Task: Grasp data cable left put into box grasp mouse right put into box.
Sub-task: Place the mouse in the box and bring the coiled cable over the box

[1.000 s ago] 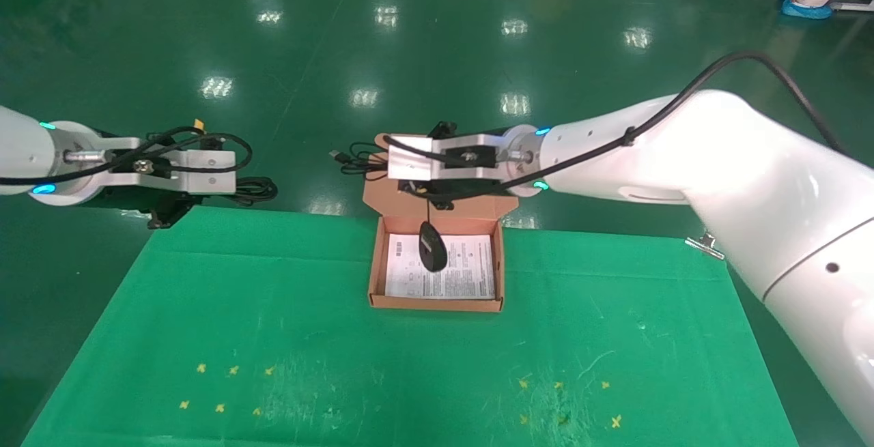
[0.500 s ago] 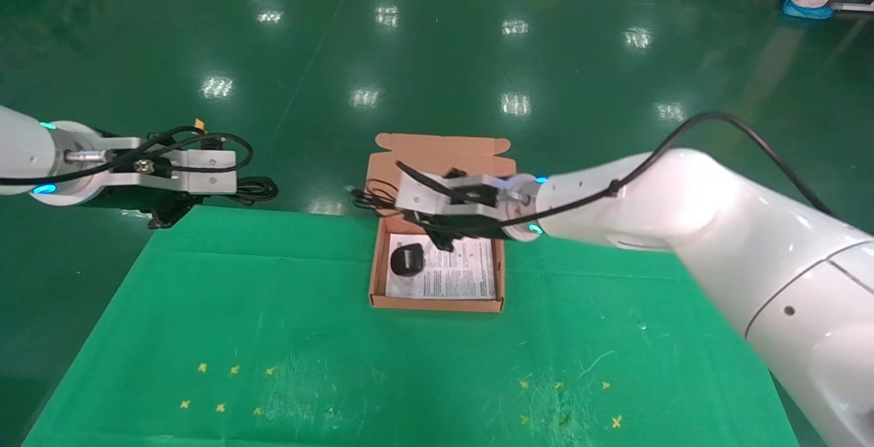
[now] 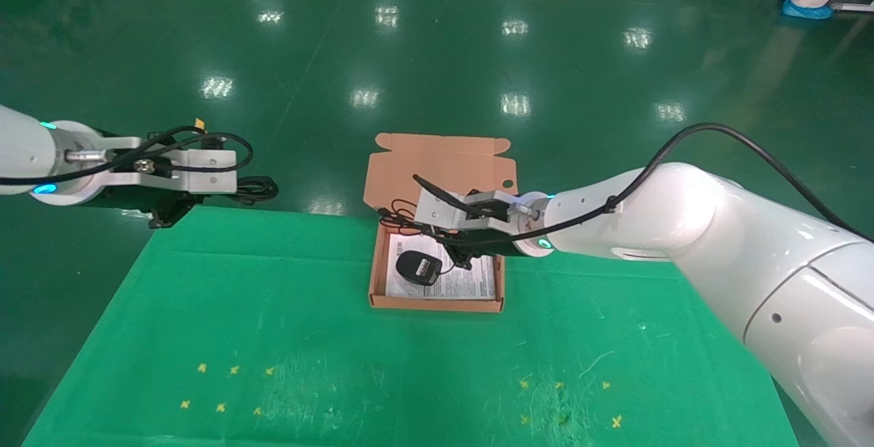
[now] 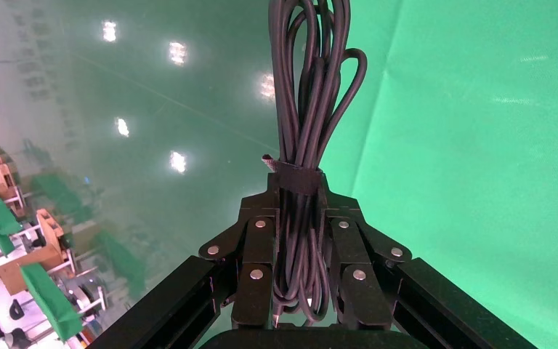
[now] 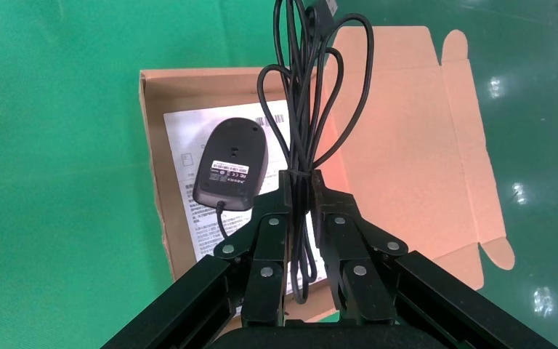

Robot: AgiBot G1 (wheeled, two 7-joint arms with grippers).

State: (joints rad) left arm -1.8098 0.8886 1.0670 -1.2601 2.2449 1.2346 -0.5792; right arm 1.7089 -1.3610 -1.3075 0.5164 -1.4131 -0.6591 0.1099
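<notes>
Mouse [image 5: 231, 164] lies belly-up on the printed sheet [image 3: 471, 284] inside the box [image 3: 437, 302], just below the right gripper [image 5: 301, 190], which pinches its bundled cord [image 5: 312, 87]. Off the table's far-left corner, the left gripper [image 4: 299, 198] clamps the data cable [image 4: 309, 87].

Bright even overhead light, glare patches on glossy floor [image 3: 437, 37], sharp focus, soft faint shadows

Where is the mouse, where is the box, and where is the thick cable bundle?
mouse [image 5: 231, 164]: right wrist view, on its label side.
box [image 3: 437, 304]: head view, on its near wall.
data cable [image 4: 306, 109]: left wrist view, mid bundle.
</notes>
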